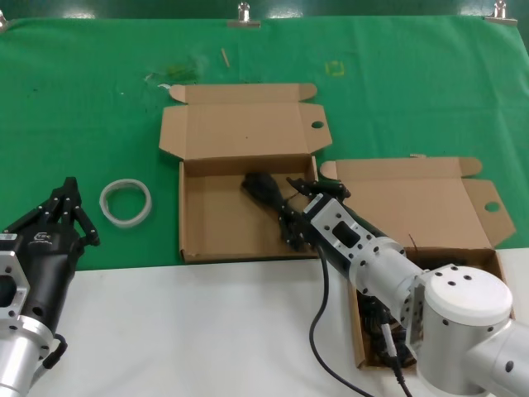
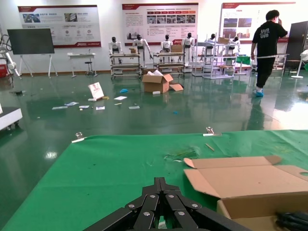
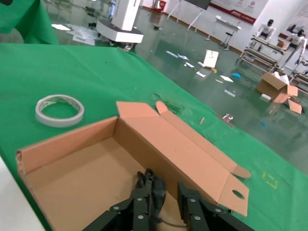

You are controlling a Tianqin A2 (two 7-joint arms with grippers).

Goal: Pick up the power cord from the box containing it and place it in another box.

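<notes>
The power cord (image 1: 263, 187) is a narrow black hank lying in the back right of the dot-lidded box (image 1: 207, 240), which stands open in the middle of the green cloth. My right gripper (image 1: 289, 211) reaches into that box, open, its fingers on either side of the cord's near end. In the right wrist view the cord (image 3: 158, 190) rests against one finger of the gripper (image 3: 166, 180), inside the box (image 3: 67, 139). The other box (image 1: 413, 203) stands open at the right, its tray mostly hidden under my right arm. My left gripper (image 1: 70, 203) is shut and empty at the left.
A white tape roll (image 1: 126, 201) lies left of the dot-lidded box; it also shows in the right wrist view (image 3: 59, 109). Black cables (image 1: 384, 331) show in the right box beneath my arm. The white table edge runs along the front. The left wrist view shows my shut gripper (image 2: 160, 182) and the box lid (image 2: 240, 180).
</notes>
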